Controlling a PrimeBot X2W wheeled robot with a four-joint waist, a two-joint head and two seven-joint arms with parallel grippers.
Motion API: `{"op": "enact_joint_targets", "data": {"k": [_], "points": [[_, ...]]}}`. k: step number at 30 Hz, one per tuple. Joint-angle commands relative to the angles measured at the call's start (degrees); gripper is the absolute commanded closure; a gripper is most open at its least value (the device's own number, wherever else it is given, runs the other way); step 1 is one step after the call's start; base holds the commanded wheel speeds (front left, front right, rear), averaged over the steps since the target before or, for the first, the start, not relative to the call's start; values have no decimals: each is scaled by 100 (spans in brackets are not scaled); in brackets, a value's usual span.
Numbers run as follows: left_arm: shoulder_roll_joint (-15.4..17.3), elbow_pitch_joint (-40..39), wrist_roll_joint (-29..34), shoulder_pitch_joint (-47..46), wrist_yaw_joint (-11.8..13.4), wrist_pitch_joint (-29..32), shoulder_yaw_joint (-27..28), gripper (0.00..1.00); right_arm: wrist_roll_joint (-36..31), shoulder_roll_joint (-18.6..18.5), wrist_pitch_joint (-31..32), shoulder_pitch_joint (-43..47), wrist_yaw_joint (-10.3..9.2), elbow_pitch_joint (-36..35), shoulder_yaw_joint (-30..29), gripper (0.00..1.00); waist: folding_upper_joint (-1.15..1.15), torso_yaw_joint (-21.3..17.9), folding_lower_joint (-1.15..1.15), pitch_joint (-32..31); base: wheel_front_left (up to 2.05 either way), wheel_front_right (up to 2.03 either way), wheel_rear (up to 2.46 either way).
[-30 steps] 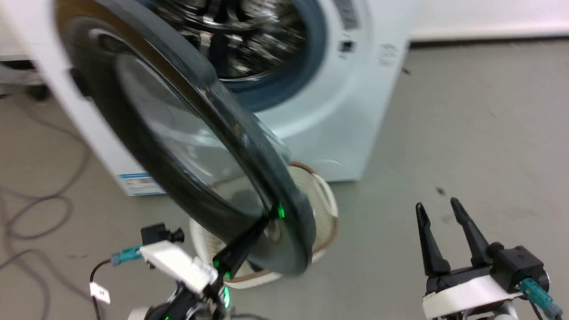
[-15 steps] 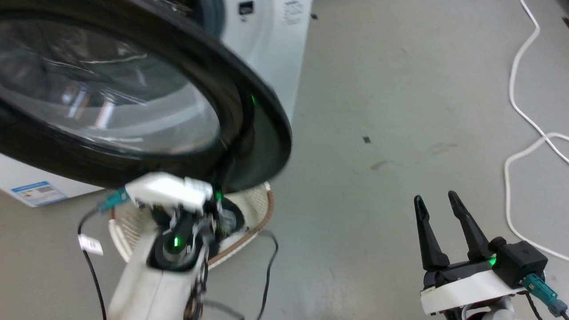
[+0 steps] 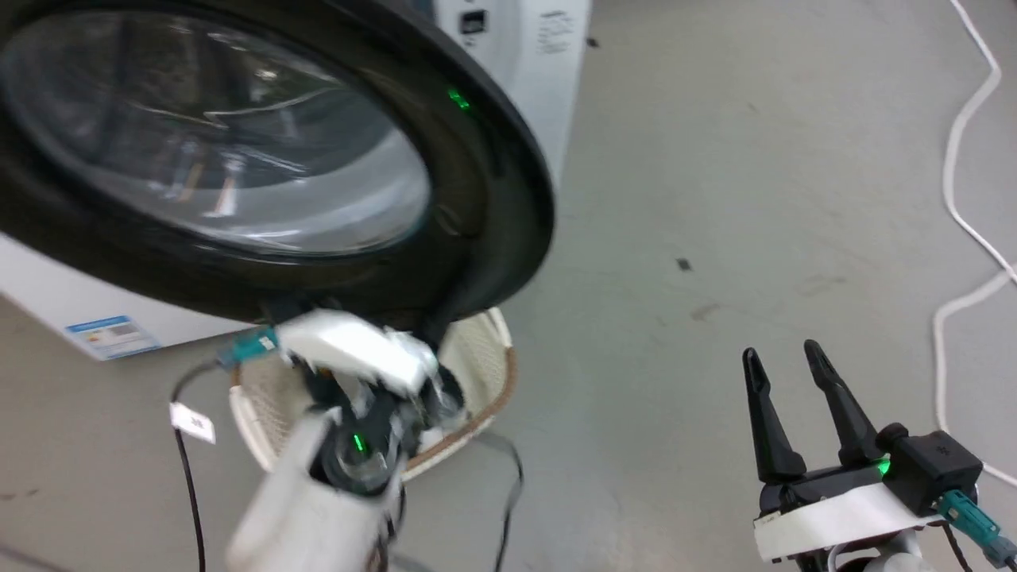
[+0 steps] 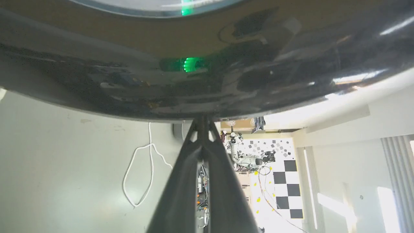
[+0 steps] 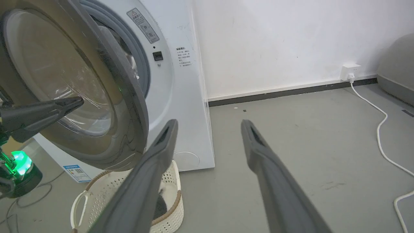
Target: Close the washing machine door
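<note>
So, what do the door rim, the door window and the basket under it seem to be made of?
Door rim: probably glossy black plastic; it mirrors the green light and the room. Door window: clear, likely glass, with sharp bright reflections. Basket: cream, matt, perforated, probably plastic; brown band along its rim, material unclear.

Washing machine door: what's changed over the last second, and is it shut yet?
The door has swung from edge-on toward the washing machine, with the shut left gripper pressing against it; a gap remains, so it isn't shut. The head camera turned too. The right gripper stayed open and idle, the basket in place.
</note>
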Motion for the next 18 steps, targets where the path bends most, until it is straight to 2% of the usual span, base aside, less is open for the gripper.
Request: {"op": "enact_joint_targets", "data": {"k": [1, 4, 7, 12, 15, 18], "points": [[91, -87, 196, 271, -55, 34, -171, 100, -30, 13, -25, 19, 5, -35, -20, 0, 0, 279, -1, -209, 0, 0, 0], [308, -480, 652, 655, -60, -86, -536, 100, -93, 13, -25, 69, 5, -32, -46, 0, 0, 559, -1, -371, 0, 0, 0], [658, -873, 1253, 1009, -62, -416, -894, 100, -151, 14, -25, 121, 5, -21, -62, 0, 0, 829, -1, -538, 0, 0, 0], [1463, -1051, 2876, 1291, -49, -1494, -1323, 100, -218, 14, -25, 214, 5, -16, -117, 0, 0, 1258, -1, -778, 0, 0, 0], [1803, -1126, 3982, 1355, 240, -2049, -1320, 100, -244, 14, -25, 257, 5, -13, -119, 0, 0, 1453, -1, -879, 0, 0, 0], [1764, -1526, 4656, 1554, 562, -2135, -794, 100, -262, 14, -25, 308, 5, -24, -115, 0, 0, 1626, -1, -956, 0, 0, 0]]}}
